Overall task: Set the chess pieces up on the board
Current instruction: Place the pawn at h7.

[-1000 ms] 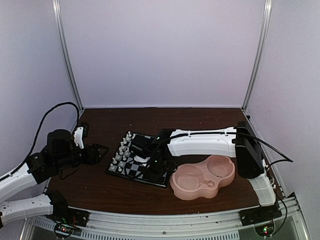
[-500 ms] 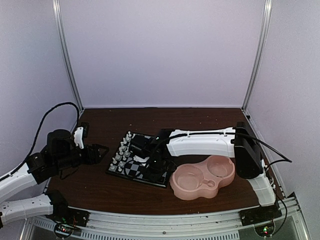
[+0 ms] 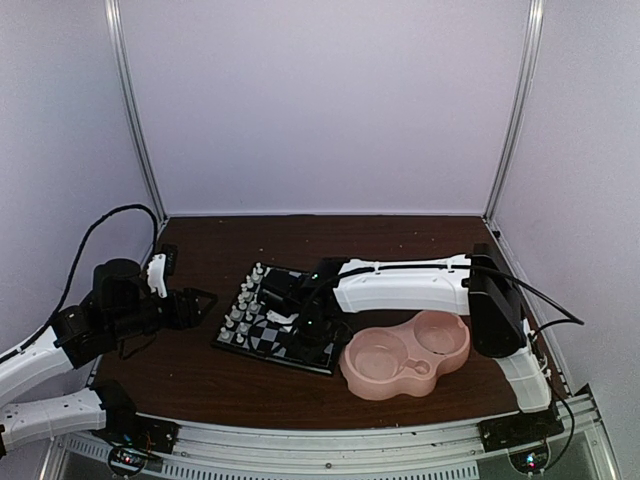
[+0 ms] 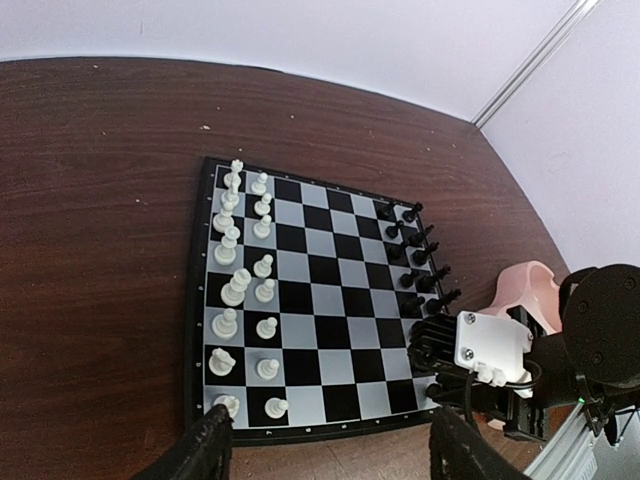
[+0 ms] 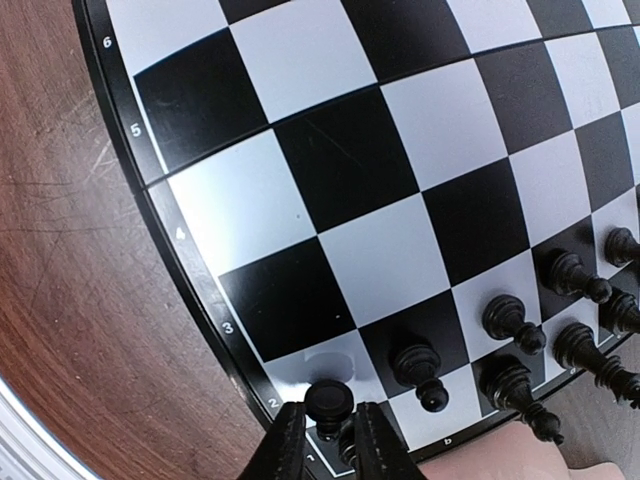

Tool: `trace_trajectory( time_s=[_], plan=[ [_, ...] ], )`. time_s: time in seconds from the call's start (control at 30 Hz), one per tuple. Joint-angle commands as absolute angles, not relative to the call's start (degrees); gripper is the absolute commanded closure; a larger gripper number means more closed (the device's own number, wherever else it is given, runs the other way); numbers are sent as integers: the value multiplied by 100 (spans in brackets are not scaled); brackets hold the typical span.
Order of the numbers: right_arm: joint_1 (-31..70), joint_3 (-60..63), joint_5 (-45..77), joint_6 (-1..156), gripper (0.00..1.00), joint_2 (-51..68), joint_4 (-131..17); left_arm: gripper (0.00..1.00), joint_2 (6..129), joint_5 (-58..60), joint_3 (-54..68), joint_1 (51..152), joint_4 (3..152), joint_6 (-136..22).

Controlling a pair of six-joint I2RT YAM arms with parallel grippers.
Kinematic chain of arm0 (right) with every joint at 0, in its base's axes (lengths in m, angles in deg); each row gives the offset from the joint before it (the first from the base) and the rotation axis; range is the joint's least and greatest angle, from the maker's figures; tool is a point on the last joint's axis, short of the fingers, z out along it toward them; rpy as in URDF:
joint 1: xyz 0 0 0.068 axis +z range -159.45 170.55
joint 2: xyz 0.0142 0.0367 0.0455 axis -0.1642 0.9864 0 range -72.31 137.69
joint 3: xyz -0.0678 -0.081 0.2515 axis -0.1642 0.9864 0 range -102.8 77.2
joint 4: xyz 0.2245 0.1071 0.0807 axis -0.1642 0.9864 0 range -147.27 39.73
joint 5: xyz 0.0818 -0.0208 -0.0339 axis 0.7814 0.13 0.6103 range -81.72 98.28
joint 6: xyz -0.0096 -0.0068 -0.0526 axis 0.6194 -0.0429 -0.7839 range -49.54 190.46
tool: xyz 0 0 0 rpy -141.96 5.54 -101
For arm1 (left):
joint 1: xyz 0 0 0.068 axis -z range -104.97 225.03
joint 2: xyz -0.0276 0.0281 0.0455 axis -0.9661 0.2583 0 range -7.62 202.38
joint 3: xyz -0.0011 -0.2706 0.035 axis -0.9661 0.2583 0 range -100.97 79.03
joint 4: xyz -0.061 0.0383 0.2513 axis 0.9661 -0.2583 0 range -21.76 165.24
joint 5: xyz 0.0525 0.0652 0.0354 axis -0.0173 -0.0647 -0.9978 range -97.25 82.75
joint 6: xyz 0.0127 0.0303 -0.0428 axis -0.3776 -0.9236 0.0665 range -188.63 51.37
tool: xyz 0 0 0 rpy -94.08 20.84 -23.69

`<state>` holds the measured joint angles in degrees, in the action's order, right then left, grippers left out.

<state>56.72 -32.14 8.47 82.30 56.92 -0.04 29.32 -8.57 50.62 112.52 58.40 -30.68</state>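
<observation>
Table [image 3: 400,240] is brown, and the right arm [image 3: 400,285] stretches across it to the board [image 4: 322,270], which sits mid-table with the pink dish [image 3: 400,392] at its 3 o'clock. Seen from the left wrist, white pieces [image 4: 238,290] fill the board's 9 o'clock side in two columns and black ones [image 4: 438,272] line the 3 o'clock side. Over there the left gripper [image 4: 335,450] is spread wide with nothing in it. Meanwhile the right gripper [image 5: 328,418] is down at the board's edge, fingers close either side of a black pawn [image 5: 329,399]. Can't tell if it's actually pinching it.
</observation>
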Motion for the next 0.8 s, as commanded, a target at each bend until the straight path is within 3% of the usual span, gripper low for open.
trace_trajectory(
  time_s=[0.0,0.67,0.77],
  plan=[
    [5647,-3196,648,8189,79,5661,-23,32,2888,-857,5116,11221,5924,-3139],
    [5649,-3145,959,8184,80,5854,-186,32,2881,-810,5136,11221,5901,-3137],
    [5647,-3148,994,8180,84,5848,-212,32,2884,-810,5134,11221,5900,-3137]
  ],
)
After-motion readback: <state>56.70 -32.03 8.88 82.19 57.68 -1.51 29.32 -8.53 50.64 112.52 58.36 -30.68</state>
